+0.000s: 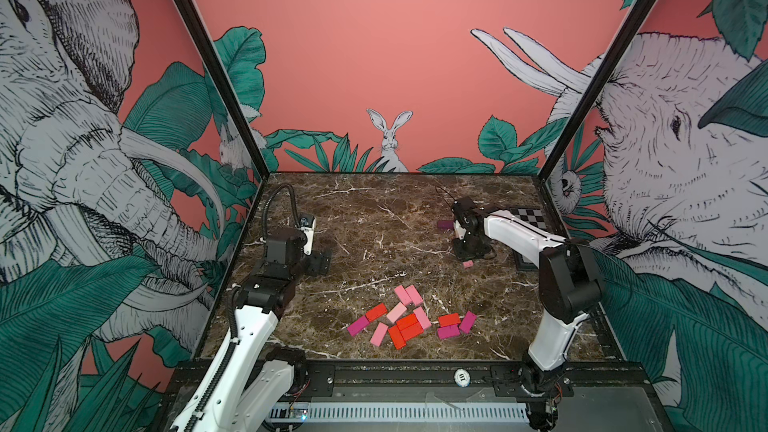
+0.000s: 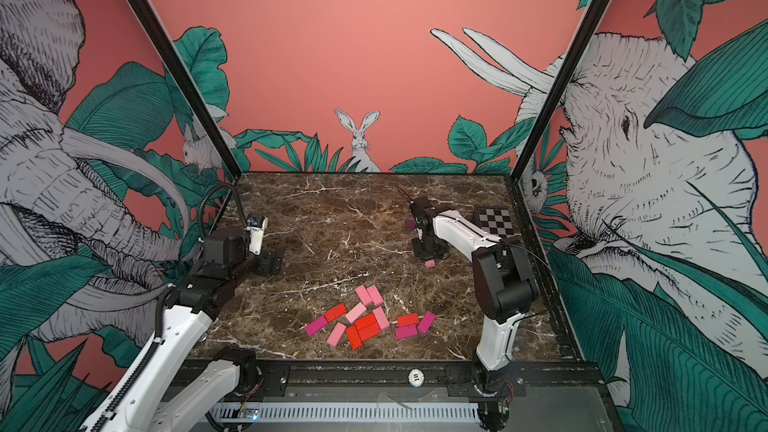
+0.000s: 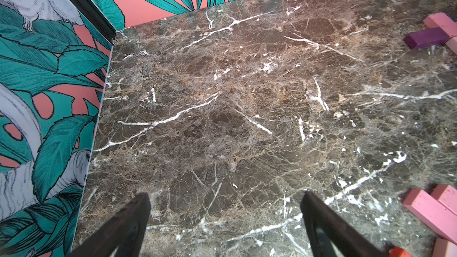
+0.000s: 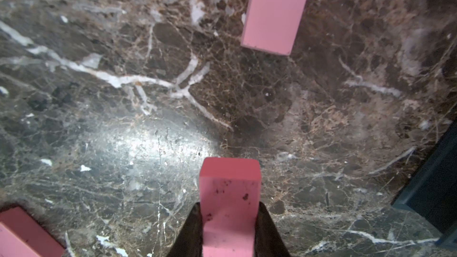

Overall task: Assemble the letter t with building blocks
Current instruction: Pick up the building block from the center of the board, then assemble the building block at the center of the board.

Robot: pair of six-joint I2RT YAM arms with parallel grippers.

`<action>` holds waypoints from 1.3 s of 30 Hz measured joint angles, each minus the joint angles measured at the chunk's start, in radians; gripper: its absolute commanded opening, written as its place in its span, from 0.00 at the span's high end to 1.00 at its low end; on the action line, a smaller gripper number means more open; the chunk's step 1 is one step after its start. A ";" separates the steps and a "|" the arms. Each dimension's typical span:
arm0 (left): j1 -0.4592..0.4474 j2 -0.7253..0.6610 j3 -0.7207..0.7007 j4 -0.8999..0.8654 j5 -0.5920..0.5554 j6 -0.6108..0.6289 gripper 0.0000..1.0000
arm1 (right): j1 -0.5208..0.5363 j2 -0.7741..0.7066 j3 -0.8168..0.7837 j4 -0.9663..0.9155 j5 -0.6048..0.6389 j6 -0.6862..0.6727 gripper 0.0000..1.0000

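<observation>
The right tool [image 4: 228, 206] clenches a pink block [image 4: 230, 184] by one end over the counter [image 4: 111, 124], near a second pink block [image 4: 274, 11]. The left tool [image 3: 226, 201] hangs released. Held so, the block may pivot on landing and knock its neighbour askew.

Soft even light, white glare on the marble tabletop [image 4: 158, 144] — right wrist view blurred, edges bowed

A checkered board [image 1: 528, 216] lies on the marble tabletop [image 1: 374, 209].
</observation>
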 measured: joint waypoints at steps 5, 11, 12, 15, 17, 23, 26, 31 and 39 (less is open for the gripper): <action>0.000 -0.002 0.000 0.000 0.003 0.000 0.03 | -0.005 0.069 0.029 0.014 0.003 0.054 0.76; 0.000 -0.011 0.000 0.000 0.005 0.000 0.03 | -0.015 0.122 0.051 0.030 -0.003 0.102 0.75; 0.000 -0.011 0.000 0.000 0.006 0.000 0.03 | -0.018 0.131 0.057 0.034 -0.004 0.109 0.75; 0.000 -0.011 0.000 0.000 0.010 0.000 0.03 | -0.022 0.148 0.068 0.048 -0.007 0.120 0.73; 0.000 -0.011 0.000 0.000 0.011 0.000 0.03 | -0.024 0.153 0.072 0.049 -0.009 0.127 0.73; 0.000 -0.011 0.000 0.000 0.018 0.000 0.03 | -0.033 0.158 0.077 0.054 -0.004 0.135 0.72; 0.000 -0.011 0.000 0.000 0.019 0.000 0.03 | -0.038 0.158 0.077 0.056 0.001 0.135 0.70; 0.000 -0.011 0.000 0.000 0.020 0.000 0.03 | -0.042 0.161 0.077 0.058 0.008 0.134 0.68; 0.000 -0.011 0.000 0.000 0.020 0.000 0.03 | -0.047 0.179 0.095 0.061 0.011 0.126 0.66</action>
